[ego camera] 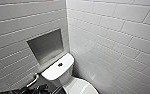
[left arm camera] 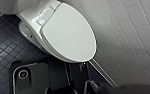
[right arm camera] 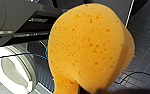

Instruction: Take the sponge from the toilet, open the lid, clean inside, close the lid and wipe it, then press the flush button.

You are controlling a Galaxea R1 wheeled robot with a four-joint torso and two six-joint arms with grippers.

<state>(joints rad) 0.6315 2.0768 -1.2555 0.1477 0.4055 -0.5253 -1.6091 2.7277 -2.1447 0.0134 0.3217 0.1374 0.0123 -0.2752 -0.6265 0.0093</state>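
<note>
In the head view the toilet (ego camera: 53,72) runs off the bottom edge, its front end lost, and the flush button (ego camera: 60,64) is too small to show detail. In the left wrist view the picture's edge cuts its back, and the closed lid (left arm camera: 68,35) hides its inside. The sponge (right arm camera: 91,47) has its narrowed end behind a dark blurred shape (right arm camera: 103,91) and covers much of the floor (right arm camera: 146,37).

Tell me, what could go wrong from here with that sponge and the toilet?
1. The sponge seems pinched at one end and bent over; it might slip and drop onto the dark tiled floor.
2. The lid is down and the toilet sits close beside the tiled wall, so an arm reaching to lift it could bump the wall.
</note>
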